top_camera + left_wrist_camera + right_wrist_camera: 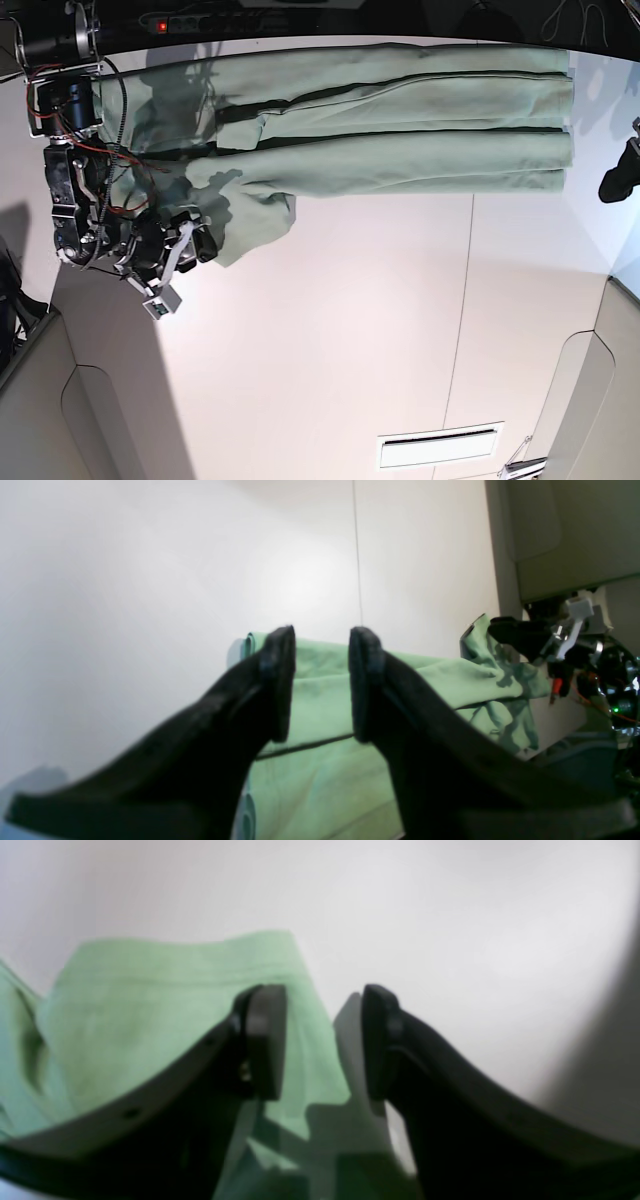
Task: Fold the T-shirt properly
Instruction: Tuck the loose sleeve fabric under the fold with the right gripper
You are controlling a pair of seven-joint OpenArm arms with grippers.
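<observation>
Pale table (330, 350) with thin seam, green T-shirt (400, 165) spread, left tool (322, 685) and right tool (322, 1042) parted, empty

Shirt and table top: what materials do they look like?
Shirt: probably soft cotton-like knit, matte; it creases finely and drapes in rounded folds. Table: smooth, hard, pale surface with a faint satin sheen and a straight thin seam; laminate or painted board, can't tell which.

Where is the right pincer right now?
In the base view, the right pincer is on the left side, over the T-shirt's sleeve end, which spreads out beneath and beside it.
</observation>
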